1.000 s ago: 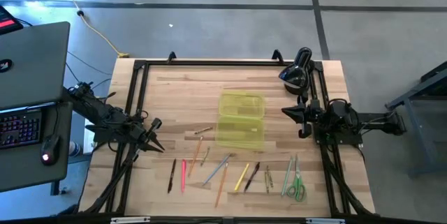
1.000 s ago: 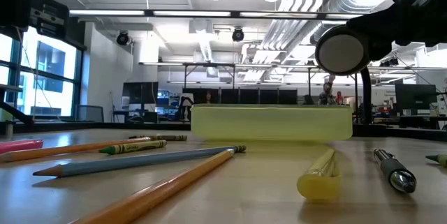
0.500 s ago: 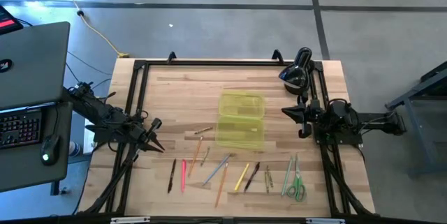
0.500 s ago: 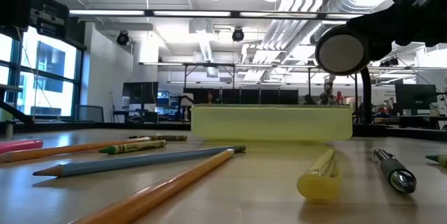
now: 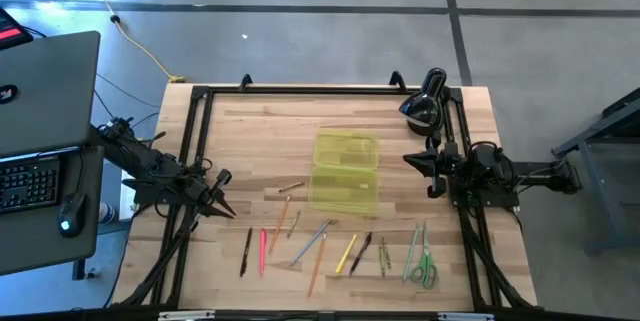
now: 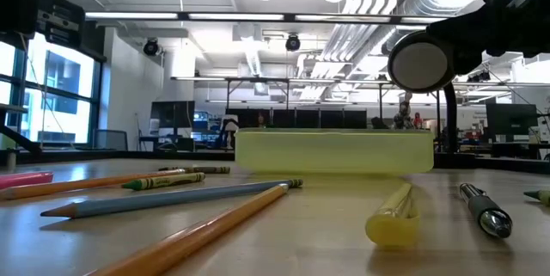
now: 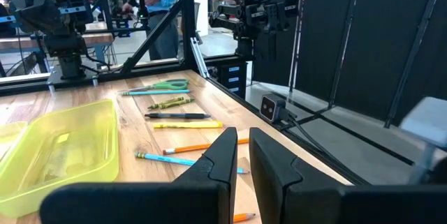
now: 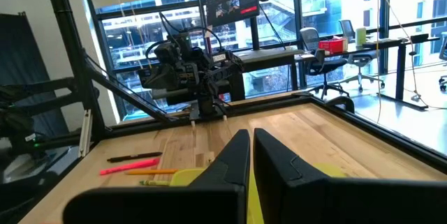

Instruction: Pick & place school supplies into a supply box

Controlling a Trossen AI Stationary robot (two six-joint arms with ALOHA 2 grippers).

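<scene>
A big robot lab: bare pipes (image 6: 447, 1) on the ceiling, computer screens (image 6: 206, 121), office chairs (image 8: 311, 42) and more robot arms (image 7: 255, 15).

No visible change, arms, pens, pencils and supply box (image 5: 346, 172) all as a second ago

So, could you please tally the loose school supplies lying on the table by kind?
Pens, pencils and crayons: 12
Scissors: 1
Total: 13 loose items, all lying outside the supply box
</scene>
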